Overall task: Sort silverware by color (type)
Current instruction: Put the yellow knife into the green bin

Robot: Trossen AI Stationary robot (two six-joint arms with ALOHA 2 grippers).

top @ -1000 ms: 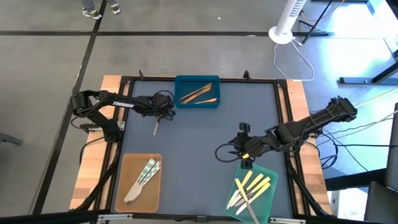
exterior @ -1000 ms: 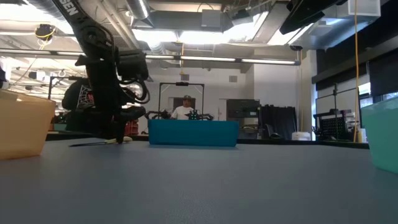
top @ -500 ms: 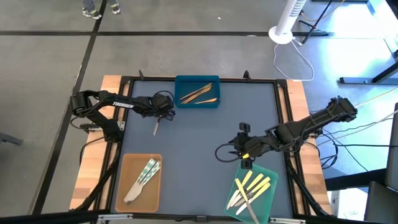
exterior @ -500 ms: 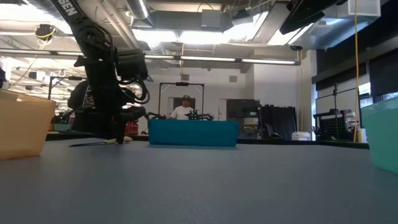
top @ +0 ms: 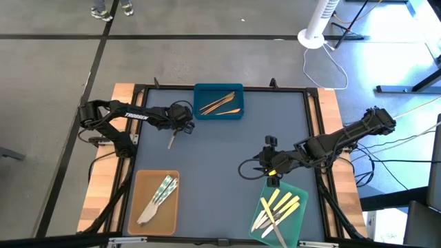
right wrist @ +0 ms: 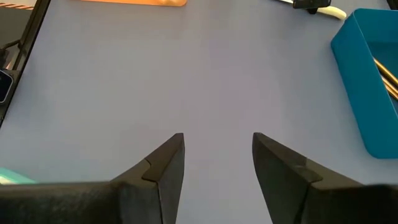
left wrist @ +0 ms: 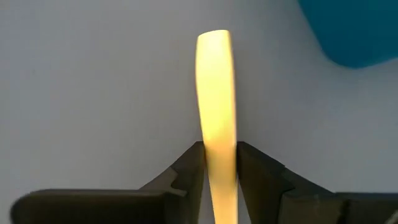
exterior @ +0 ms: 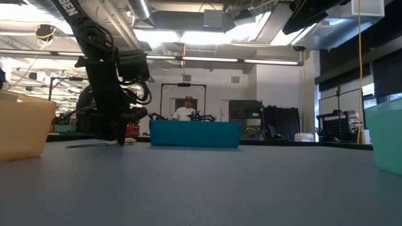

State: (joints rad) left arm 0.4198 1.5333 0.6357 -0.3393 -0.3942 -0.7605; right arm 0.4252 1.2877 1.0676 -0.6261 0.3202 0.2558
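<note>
Since the earlier frame, the pale utensil point(top: 172, 142) at the left pincer point(top: 176, 132) sits slightly shifted and more angled on the table point(top: 227, 158), and the pincer has closed further; all else is unchanged.

High view: left pincer stands over the table just left of the blue tray point(top: 218, 102), with the pale utensil's handle end at its tip and the rest trailing toward the tan tray point(top: 154, 202). Blue tray holds wood-brown utensils point(top: 219, 105). Tan tray holds silvery-white utensils point(top: 159, 197). Green tray point(top: 280, 213) holds pale yellow utensils point(top: 279, 206), with one or two silvery pieces among them. Right pincer point(top: 268, 162) hovers just beyond the green tray's upper edge, nothing in it.

Low view: left pincer point(exterior: 119, 139) reaches down to the table surface; the pale utensil point(exterior: 100, 143) lies nearly flat beside it. Blue tray point(exterior: 195, 134) stands behind, tan tray point(exterior: 24, 125) and green tray point(exterior: 384, 135) at the edges. A person point(exterior: 186, 110) shows in the room behind.

Left wrist view: both dark fingers point(left wrist: 186, 171) press against the sides of the pale utensil point(left wrist: 216, 99), gripping it; a corner of the blue tray point(left wrist: 351, 31) is near.

Right wrist view: fingers point(right wrist: 165, 163) stand apart, open over bare table point(right wrist: 186, 74); blue tray point(right wrist: 364, 81) to one side.
</note>
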